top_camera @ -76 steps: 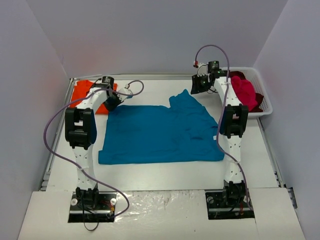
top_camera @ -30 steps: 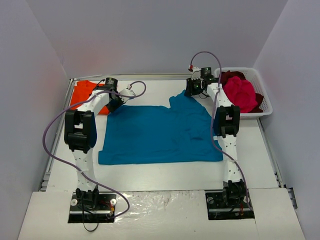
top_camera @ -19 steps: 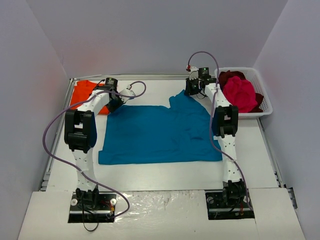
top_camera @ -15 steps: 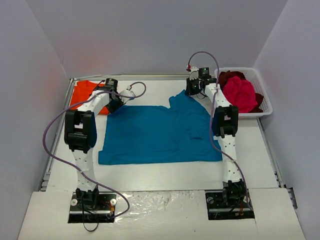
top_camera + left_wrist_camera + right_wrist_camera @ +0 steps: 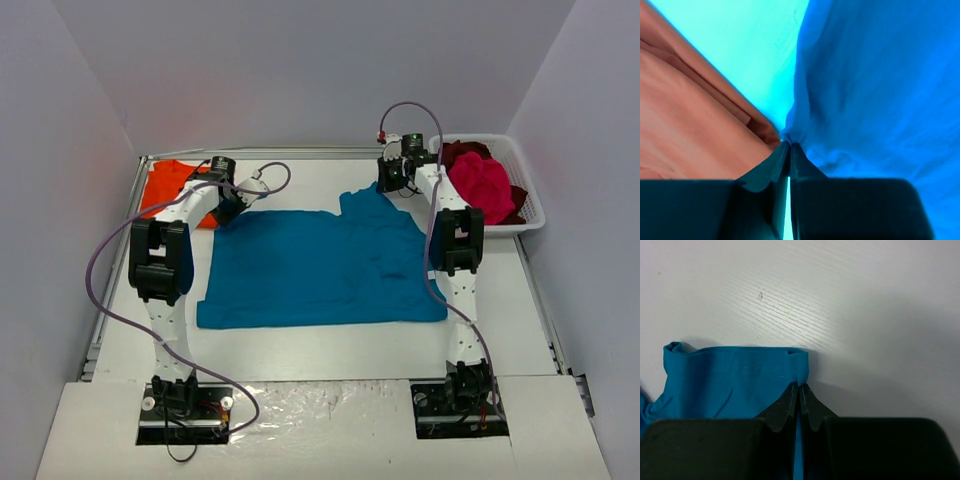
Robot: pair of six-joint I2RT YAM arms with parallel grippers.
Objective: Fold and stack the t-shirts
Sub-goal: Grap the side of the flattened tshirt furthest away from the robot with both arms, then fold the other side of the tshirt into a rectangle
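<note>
Left side: the left gripper [image 5: 789, 145] is lowered onto the far left corner of the teal-blue t-shirt [image 5: 320, 265].
Left jaws: they are pressed together, and a bunched edge of the teal-blue cloth is pinched at their tips.
Cloth at the left jaws: the teal-blue cloth is spread ahead and to the right of the tips; the orange t-shirt [image 5: 690, 125] is seen just beside them on the left, with a wedge of bare table [image 5: 320, 340] between the two cloths further ahead.
Right side: the right gripper [image 5: 800, 386] is placed at the far right sleeve of the same shirt.
Right jaws: they are clenched on the sleeve's hemmed edge, and a thin strip of cloth is seen between the fingers.
Cloth at the right jaws: the sleeve is spread to the left of the tips, and only table is seen ahead and to the right.
Shirt body: it is laid flat between the two arms, near the middle of the table.
Basket: the white slotted basket [image 5: 530, 205] is set right of the right gripper, and the magenta-pink t-shirt [image 5: 482, 185] and the dark red t-shirt [image 5: 462, 152] are heaped in it.
</note>
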